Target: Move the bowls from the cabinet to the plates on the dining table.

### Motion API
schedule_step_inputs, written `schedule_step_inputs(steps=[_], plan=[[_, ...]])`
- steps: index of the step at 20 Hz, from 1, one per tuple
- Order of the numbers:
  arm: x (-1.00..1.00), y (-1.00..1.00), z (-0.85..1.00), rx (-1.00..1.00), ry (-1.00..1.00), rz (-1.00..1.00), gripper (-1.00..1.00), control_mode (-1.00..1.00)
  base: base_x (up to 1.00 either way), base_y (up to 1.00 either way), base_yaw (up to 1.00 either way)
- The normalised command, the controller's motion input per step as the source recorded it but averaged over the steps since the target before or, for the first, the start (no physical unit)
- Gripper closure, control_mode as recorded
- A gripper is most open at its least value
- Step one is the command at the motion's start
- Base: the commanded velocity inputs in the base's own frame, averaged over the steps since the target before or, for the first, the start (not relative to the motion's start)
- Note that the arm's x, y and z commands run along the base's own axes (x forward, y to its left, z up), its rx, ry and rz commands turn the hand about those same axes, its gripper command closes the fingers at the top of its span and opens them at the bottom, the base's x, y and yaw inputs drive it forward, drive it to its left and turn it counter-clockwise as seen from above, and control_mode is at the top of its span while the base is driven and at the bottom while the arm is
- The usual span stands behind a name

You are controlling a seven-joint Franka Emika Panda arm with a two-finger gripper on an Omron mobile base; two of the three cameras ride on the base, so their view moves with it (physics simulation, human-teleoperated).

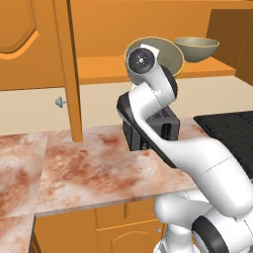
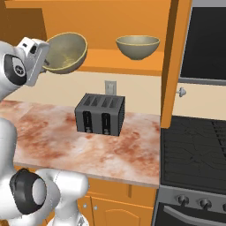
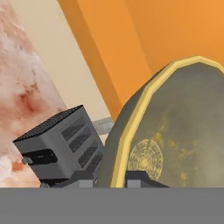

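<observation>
My gripper is shut on the rim of one olive-grey bowl and holds it tipped on edge, just in front of the open cabinet. In the right base view, the held bowl hangs at the shelf's left end with the gripper at its lower left rim. In the left base view, the hand covers part of the held bowl. The second bowl stands upright on the cabinet shelf. The plates and the dining table are out of view.
A black toaster stands on the marbled counter below the held bowl. Open cabinet doors hang down on both sides. A black stove lies to the right.
</observation>
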Motion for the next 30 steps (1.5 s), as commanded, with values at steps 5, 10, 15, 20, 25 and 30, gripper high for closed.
schedule_step_inputs(steps=[5,10,15,20,25,30], plan=[[-0.85,-0.08,-0.27,0.01,-0.03,0.00,1.00,-1.00,0.00,0.00,0.00],[-0.47,-0.19,-0.15,0.00,-0.01,0.00,1.00,-1.00,0.00,0.00,0.00],[-0.17,-0.27,-0.27,0.00,0.00,0.00,1.00,-1.00,0.00,0.00,0.00],[-0.10,-0.21,-0.53,0.00,0.00,0.00,1.00,-1.00,0.00,0.00,0.00],[-0.10,-0.10,-0.67,0.00,0.00,0.00,1.00,-1.00,0.00,0.00,0.00],[0.00,-0.08,-0.78,0.00,0.00,0.00,1.00,-1.00,0.00,0.00,0.00]])
